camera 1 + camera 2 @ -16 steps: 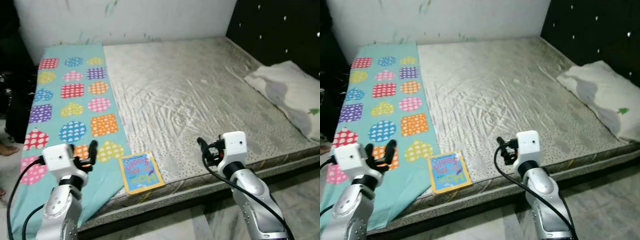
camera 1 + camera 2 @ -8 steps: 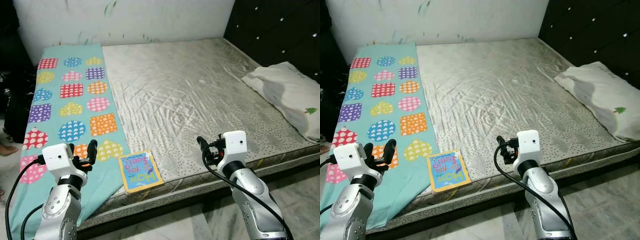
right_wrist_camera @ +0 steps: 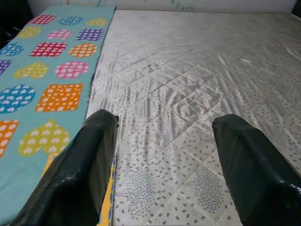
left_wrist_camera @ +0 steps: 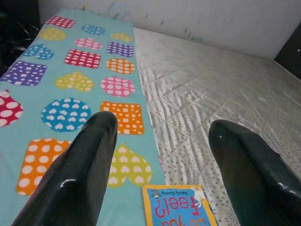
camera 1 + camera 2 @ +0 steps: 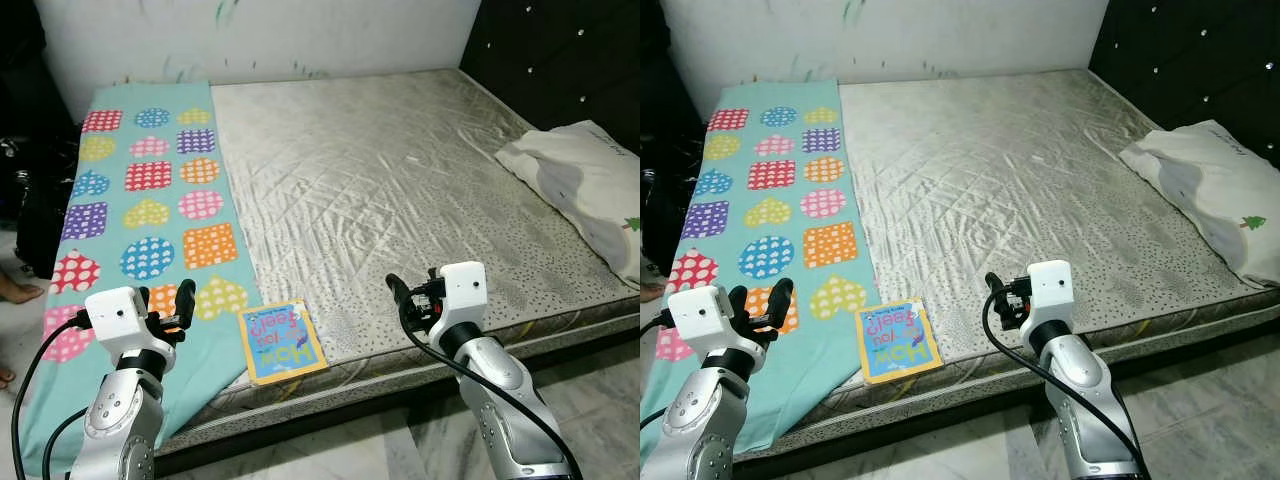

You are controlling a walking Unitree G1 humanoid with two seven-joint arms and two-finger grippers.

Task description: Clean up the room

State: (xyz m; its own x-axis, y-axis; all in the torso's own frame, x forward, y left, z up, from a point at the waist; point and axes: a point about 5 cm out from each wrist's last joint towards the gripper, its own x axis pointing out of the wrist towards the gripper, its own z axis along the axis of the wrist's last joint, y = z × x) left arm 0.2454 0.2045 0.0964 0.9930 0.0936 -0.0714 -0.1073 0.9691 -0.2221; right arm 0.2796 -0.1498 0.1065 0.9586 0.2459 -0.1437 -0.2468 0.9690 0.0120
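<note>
Book (image 5: 282, 342) lies flat on the near edge of the bed (image 5: 400, 190), cover up, half on the patterned blanket (image 5: 150, 215) and half on the bare grey mattress top. It sits between my two grippers, a bit closer to my left one: just ahead and to the right of my left gripper (image 5: 172, 308), ahead and well to the left of my right gripper (image 5: 408, 298).

Left gripper hovers over the blanket's near end, fingers (image 4: 84, 165) spread apart, nothing between them. In the left wrist view the book's top edge sits low between the fingers, so I'm roughly lined up on it but not touching.

Right gripper hangs over the mattress edge, fingers (image 3: 89, 165) apart too, empty. A sliver of the book's yellow edge shows by one finger in the right wrist view.

Further out: pillow (image 5: 585, 190) far to the right of my right gripper, against the dark headboard (image 5: 560, 60). A person's foot (image 5: 15, 290) on the floor, off to the left of my left gripper.

Progress, as I judge it: barely begun. Book not picked up, blanket not folded, pillow untouched. Next is likely reaching for the book with the left.
</note>
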